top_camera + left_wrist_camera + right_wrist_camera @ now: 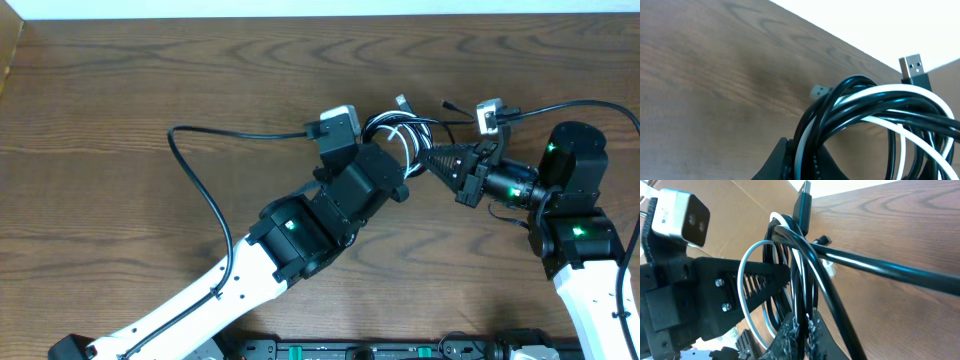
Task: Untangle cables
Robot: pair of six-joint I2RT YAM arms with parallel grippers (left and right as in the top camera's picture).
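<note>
cables (875, 100) light, limp, springy | left gripper (800, 159) clamped on coil | right gripper (802, 330) shut at coil's opposite side | best hold: white strand near coil's plug end

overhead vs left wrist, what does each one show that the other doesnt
Only overhead: the right gripper meeting the left gripper at the cables, and a thick arm cable trailing left across the table.
Only left wrist: a close look at the loops, with the black cord and white cord wound together, and a plug with its metal end sticking up.
Both: the bundle of cables pinched in the left gripper, above the wooden table.
</note>
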